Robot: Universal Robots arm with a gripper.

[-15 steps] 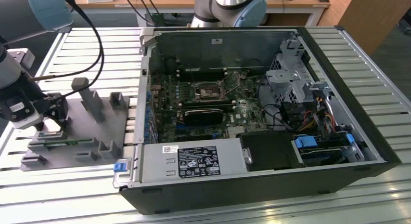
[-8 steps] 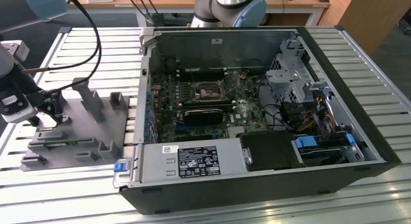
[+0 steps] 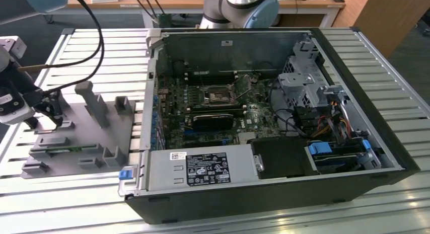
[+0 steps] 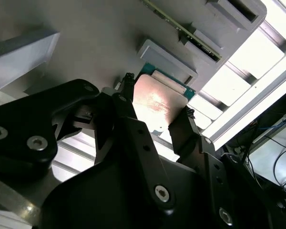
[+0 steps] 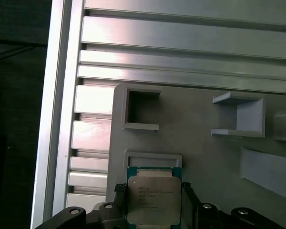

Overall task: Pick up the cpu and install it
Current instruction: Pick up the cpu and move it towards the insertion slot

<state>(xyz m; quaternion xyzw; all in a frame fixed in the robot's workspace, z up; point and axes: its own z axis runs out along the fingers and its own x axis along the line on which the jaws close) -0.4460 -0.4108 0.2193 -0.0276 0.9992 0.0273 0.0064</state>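
— Over on the exterior view's left, what is the hand (image 3: 52,121) doing?

— It hangs low over the grey tray (image 3: 77,131) on the bench (image 3: 94,53), beside the open computer case (image 3: 269,204).

— Where is the cpu (image 5: 154,200)?

— It is held between the fingers, just above the tray, in both wrist views. The hand sits around it. It grips the cpu.
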